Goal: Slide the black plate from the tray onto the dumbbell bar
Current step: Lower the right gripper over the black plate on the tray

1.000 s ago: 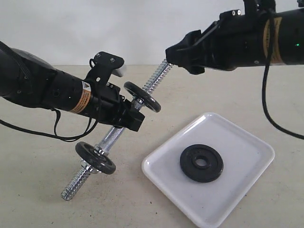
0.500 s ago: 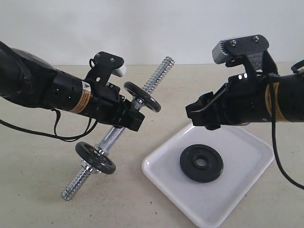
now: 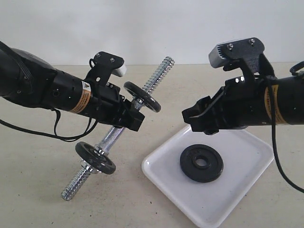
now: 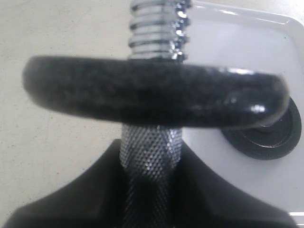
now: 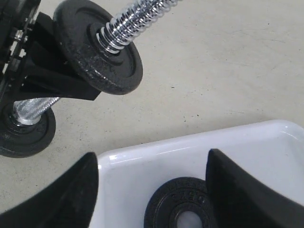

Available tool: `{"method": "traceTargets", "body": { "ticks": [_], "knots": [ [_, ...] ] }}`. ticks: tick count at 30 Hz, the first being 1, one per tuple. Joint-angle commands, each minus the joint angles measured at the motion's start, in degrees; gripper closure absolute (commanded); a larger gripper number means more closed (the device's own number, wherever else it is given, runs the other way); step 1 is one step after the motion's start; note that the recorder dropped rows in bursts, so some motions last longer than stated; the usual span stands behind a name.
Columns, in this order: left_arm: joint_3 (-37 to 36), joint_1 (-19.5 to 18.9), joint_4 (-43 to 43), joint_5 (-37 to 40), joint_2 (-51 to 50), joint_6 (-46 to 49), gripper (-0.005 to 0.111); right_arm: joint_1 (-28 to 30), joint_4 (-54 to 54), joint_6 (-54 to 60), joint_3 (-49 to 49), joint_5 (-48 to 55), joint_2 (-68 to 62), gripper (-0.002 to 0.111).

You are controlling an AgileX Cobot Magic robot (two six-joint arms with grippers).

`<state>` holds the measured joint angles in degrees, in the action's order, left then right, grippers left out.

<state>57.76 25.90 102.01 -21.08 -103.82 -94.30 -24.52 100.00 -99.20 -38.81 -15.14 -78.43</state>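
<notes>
The black plate (image 3: 201, 163) lies flat in the white tray (image 3: 164, 179). My left gripper (image 3: 135, 121) is shut on the knurled middle of the dumbbell bar (image 3: 110, 138) and holds it slanted, with the lower threaded end near the table. In the left wrist view the bar (image 4: 150, 153) sits between the jaws under one of its discs (image 4: 152, 92). My right gripper (image 3: 195, 121) hangs open well above the tray. Its fingers (image 5: 84, 183) are high above the black plate (image 5: 183, 204) without touching it.
The bar carries two black discs (image 3: 142, 97) (image 3: 95, 157), and its upper threaded end (image 3: 161, 71) points up to the back. The tray (image 5: 247, 142) sits on the beige table (image 3: 47, 190), right of the bar.
My right arm has come down from the bar's upper end to well above the tray, and in the last half second has edged a little left. The left arm and bar have stayed still.
</notes>
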Motion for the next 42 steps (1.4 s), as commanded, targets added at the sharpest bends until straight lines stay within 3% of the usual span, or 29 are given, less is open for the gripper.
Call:
{"method": "traceTargets", "body": {
  "ticks": [1, 27, 29, 34, 42],
  "knots": [
    [1.8, -0.1, -2.06, -1.85, 3.44, -0.84, 0.102, -0.06, -0.05, 0.4, 0.04, 0.26, 0.09, 0.05],
    [1.8, -0.1, -2.06, -1.85, 3.44, -1.17, 0.102, -0.06, -0.05, -5.04, 0.04, -6.08, 0.06, 0.05],
    [1.8, -0.1, -2.06, -1.85, 3.44, -1.17, 0.102, -0.06, -0.05, -5.33, 0.04, -6.52, 0.06, 0.047],
    [1.8, -0.1, -2.06, -1.85, 3.44, -1.17, 0.102, -0.06, -0.05, -8.01, 0.04, -4.9, 0.06, 0.02],
    [1.8, -0.1, -2.06, -1.4, 3.44, -1.15, 0.102, -0.06, -0.05, -11.85, 0.04, -2.71, -0.04, 0.016]
  ]
}}
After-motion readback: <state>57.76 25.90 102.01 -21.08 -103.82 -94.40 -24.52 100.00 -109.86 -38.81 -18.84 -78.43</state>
